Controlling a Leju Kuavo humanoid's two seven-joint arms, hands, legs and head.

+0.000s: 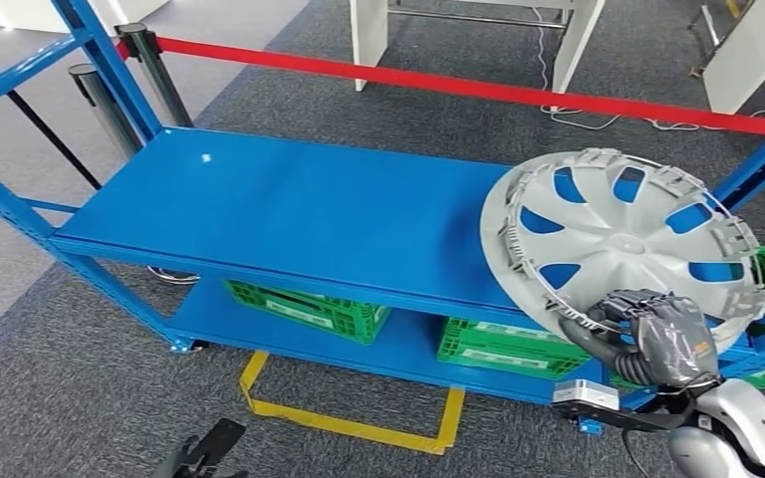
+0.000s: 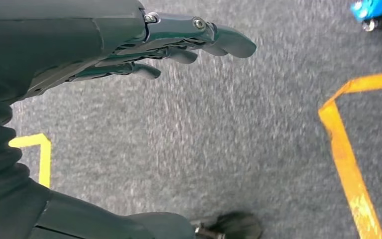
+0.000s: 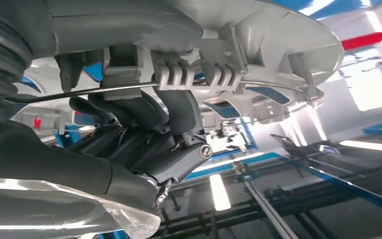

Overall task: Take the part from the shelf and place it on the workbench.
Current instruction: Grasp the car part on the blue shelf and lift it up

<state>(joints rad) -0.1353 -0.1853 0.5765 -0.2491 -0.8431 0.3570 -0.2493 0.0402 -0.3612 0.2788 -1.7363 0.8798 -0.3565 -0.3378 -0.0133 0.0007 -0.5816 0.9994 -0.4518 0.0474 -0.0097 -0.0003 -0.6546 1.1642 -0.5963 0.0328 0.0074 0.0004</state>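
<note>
The part is a round grey wheel cover (image 1: 623, 239) with curved spokes, tilted up at the right end of the blue shelf's top board (image 1: 289, 209). My right hand (image 1: 647, 334) grips its near lower rim. In the right wrist view the dark fingers (image 3: 144, 129) curl up around the cover's rim (image 3: 238, 55) and its wire ring. My left hand (image 1: 199, 456) hangs low over the carpet; in the left wrist view its fingers (image 2: 179, 40) are stretched out and apart with nothing in them.
Green crates (image 1: 309, 311) sit on the shelf's lower board. A red barrier belt (image 1: 478, 88) on posts runs behind the shelf. Yellow tape (image 1: 349, 423) marks a box on the grey carpet in front. White table legs (image 1: 369, 40) stand beyond the belt.
</note>
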